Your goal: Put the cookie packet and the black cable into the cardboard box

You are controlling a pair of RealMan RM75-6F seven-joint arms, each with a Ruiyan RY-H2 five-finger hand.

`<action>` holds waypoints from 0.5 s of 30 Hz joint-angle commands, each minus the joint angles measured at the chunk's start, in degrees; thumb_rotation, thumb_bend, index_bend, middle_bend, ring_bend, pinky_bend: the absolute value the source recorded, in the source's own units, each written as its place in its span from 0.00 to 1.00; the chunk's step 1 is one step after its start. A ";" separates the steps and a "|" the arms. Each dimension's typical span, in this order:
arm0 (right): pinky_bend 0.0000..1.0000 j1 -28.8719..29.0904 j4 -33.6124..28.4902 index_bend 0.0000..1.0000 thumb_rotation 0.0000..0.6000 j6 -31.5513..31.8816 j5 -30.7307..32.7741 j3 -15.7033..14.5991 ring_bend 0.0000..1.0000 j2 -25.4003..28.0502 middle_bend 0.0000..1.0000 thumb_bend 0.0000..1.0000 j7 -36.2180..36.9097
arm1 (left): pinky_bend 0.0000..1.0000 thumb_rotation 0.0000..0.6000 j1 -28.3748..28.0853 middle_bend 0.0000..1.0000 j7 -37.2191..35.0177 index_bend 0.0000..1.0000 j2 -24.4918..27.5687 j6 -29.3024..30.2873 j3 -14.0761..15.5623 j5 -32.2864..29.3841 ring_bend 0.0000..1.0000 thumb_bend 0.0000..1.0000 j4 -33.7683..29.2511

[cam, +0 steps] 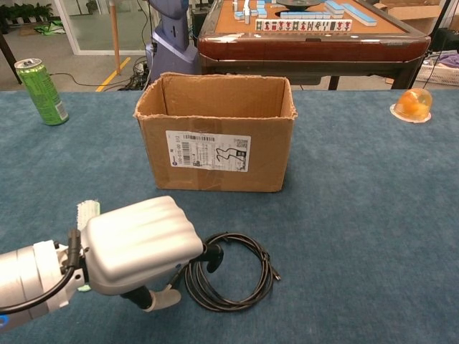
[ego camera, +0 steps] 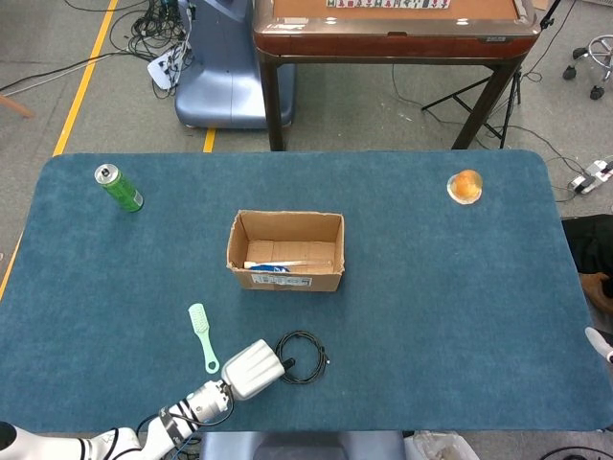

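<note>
Left hand [cam: 140, 244] reaches the black cable [cam: 233, 276], grip unclear; only head view shows packet [ego camera: 271, 268] inside cardboard box [ego camera: 285, 279].

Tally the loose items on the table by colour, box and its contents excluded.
Green: 2, the can and the brush
Black: 1, the cable
Orange: 1, the round item
Total: 4

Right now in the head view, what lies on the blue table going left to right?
Green can → green brush → left hand → black cable → orange item in a clear cup. The cardboard box spans the hand and cable columns, so I leave it out.
</note>
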 commanded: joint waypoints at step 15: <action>0.44 0.41 0.05 0.28 1.00 -1.10 0.32 0.11 0.26 0.08 0.38 0.08 0.18 | 1.00 1.00 -0.33 1.00 1.87 0.38 -1.39 -0.94 -0.06 -0.02 0.99 0.26 1.08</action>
